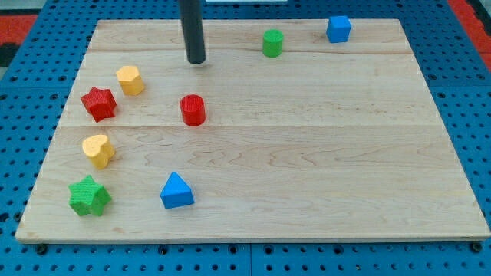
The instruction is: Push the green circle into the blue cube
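My tip (196, 60), bare and touching nothing, should hit the light, slidey green plastic cylinder (272, 43) dead-centre on its left side, toward the blue plastic cube (338, 29).

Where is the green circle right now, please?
The green circle sits near the view's top edge, right of centre, between my tip and the blue cube.

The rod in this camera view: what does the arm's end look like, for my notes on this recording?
Only a straight, round rod shows, dark grey to black, smooth and slightly glossy, with no visible markings, cables or sleeve. It enters from the view's top edge, so the arm above is out of frame. My tip is blunt and flat-ended, on the wooden board, to the view's left of the green circle.
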Controlling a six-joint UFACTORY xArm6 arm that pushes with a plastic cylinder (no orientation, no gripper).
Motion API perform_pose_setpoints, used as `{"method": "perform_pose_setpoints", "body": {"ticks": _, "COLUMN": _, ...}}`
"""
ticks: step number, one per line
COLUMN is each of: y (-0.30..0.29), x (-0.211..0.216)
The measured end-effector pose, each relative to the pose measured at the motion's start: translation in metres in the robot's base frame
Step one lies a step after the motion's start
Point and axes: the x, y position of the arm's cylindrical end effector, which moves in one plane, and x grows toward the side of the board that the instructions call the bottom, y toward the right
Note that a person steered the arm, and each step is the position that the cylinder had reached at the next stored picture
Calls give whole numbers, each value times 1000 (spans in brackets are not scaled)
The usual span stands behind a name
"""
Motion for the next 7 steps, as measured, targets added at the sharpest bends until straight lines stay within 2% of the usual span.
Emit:
{"method": "perform_pose_setpoints", "body": {"ticks": 1, "y": 33, "x": -1}}
{"method": "perform_pose_setpoints", "body": {"ticks": 3, "y": 157, "x": -9}}
{"method": "perform_pose_setpoints", "body": {"ticks": 5, "y": 99, "x": -7}}
{"method": "perform_pose_setpoints", "body": {"ticks": 6, "y": 107, "x": -40}}
{"method": "perform_pose_setpoints", "body": {"ticks": 7, "y": 165, "x": -47}}
